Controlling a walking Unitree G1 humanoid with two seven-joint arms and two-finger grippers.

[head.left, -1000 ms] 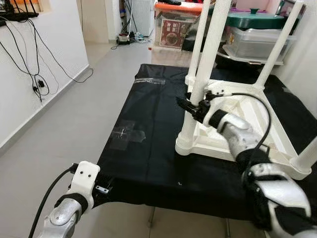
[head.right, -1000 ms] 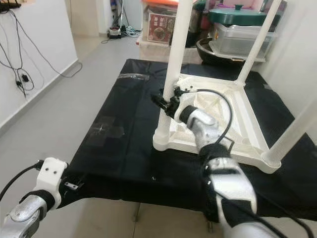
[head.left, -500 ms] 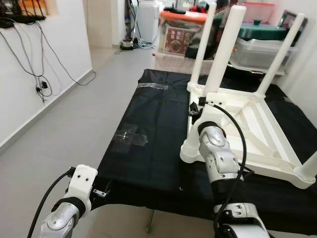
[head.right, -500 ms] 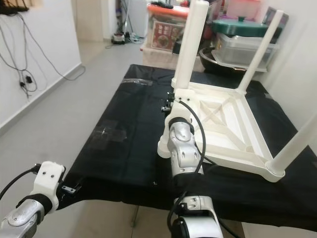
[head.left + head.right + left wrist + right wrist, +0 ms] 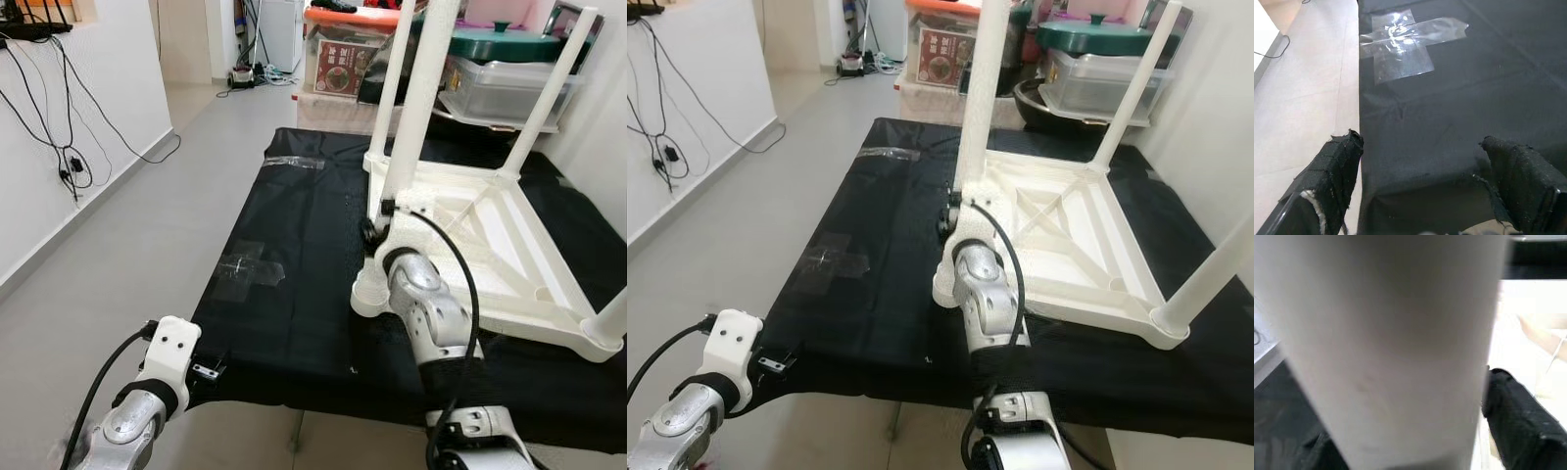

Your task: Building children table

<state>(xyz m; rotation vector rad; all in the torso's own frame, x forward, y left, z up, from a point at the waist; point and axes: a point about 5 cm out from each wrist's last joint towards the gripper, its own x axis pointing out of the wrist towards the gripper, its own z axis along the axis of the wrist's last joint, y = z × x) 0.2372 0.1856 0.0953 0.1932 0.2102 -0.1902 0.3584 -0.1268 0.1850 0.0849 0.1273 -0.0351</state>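
Left eye view has the white kids' table (image 5: pixel 490 245) flipped upside down on the right half of the black-covered worktop (image 5: pixel 294 294), legs sticking up in the air. The near-left leg (image 5: pixel 407 147) is the one getting the attention: the right hand (image 5: pixel 372 233) is up against it low down, just above where the leg meets the tabletop frame. In the right wrist view that leg (image 5: pixel 1386 342) is a big blurry white column right in front of the camera, with one black finger (image 5: pixel 1518 416) showing on one side and a dark bit on the other, so the fingers look spread around the leg, but I honestly can't tell if they're actually squeezing it or just sitting either side. The silver right arm (image 5: pixel 426 313) comes up from the near edge of the worktop with a black cable looping over it.

The left hand (image 5: pixel 1425 186) is at the near-left corner of the worktop, well apart from the table, fingers wide apart and holding nothing, hanging over the edge of the black cloth. There's a cross of clear tape (image 5: pixel 250 267) stuck on the cloth ahead of it, and another strip of tape (image 5: pixel 294 161) further back.

Behind the worktop there's a pile of storage boxes (image 5: pixel 500 88) and a green pot lid (image 5: pixel 505 39). White wall on the left with black cables (image 5: pixel 59 127) hanging down, grey floor (image 5: pixel 127 245).
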